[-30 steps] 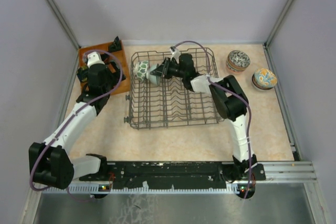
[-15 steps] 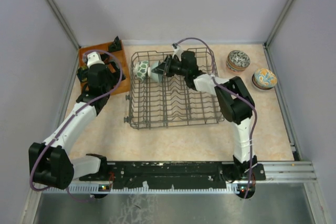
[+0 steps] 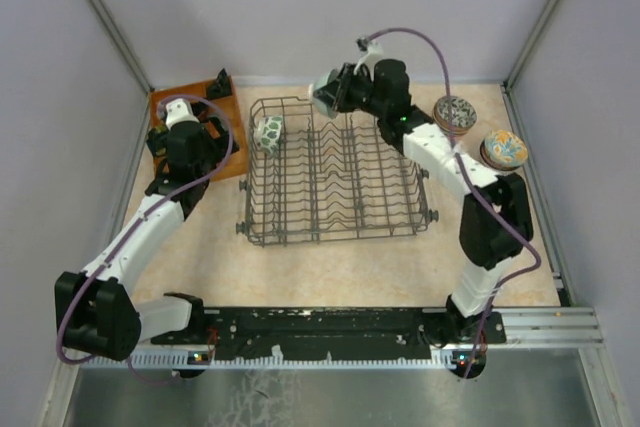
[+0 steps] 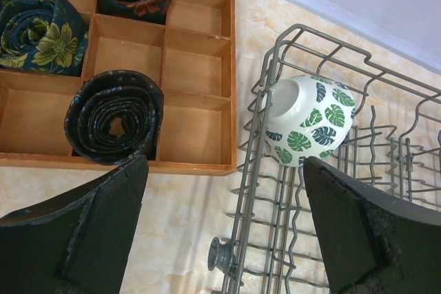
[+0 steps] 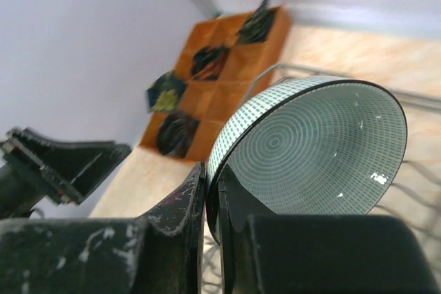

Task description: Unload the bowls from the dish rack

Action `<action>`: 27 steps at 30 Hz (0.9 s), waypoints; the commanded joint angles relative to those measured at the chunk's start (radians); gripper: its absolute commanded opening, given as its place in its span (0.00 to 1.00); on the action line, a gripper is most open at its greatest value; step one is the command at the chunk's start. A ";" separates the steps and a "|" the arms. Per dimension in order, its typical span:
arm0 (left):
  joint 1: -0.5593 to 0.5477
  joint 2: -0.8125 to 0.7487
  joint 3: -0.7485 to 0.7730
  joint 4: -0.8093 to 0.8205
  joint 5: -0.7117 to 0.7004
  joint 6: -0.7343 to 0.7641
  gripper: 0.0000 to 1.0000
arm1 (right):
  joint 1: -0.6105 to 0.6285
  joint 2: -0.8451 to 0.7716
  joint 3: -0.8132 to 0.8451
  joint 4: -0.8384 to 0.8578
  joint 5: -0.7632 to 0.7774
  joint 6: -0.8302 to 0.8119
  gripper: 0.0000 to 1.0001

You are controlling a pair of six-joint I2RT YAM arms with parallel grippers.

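The right tool is clamped on a green-dotted bowl above the far edge of the dish rack; the left tool is held open near a racked leaf-patterned bowl and a tray.

Soft, even light comes from overhead, leaving the table bright and only faint shadows beneath the dish rack. In the right wrist view the bowl is crisp; the tray behind it blurs. The left wrist view is sharp.
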 commanded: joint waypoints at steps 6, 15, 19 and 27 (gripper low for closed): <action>-0.003 0.010 0.041 0.026 0.005 -0.011 0.99 | -0.116 -0.111 0.509 -0.784 0.578 -0.421 0.00; -0.003 0.096 0.116 0.027 0.063 -0.046 0.99 | -0.347 0.047 0.730 -1.176 0.828 -0.489 0.00; -0.004 0.119 0.136 0.024 0.081 -0.055 0.99 | -0.442 0.057 0.609 -1.157 0.835 -0.483 0.00; -0.005 0.134 0.155 0.016 0.098 -0.059 0.99 | -0.573 0.078 0.426 -1.094 0.789 -0.473 0.00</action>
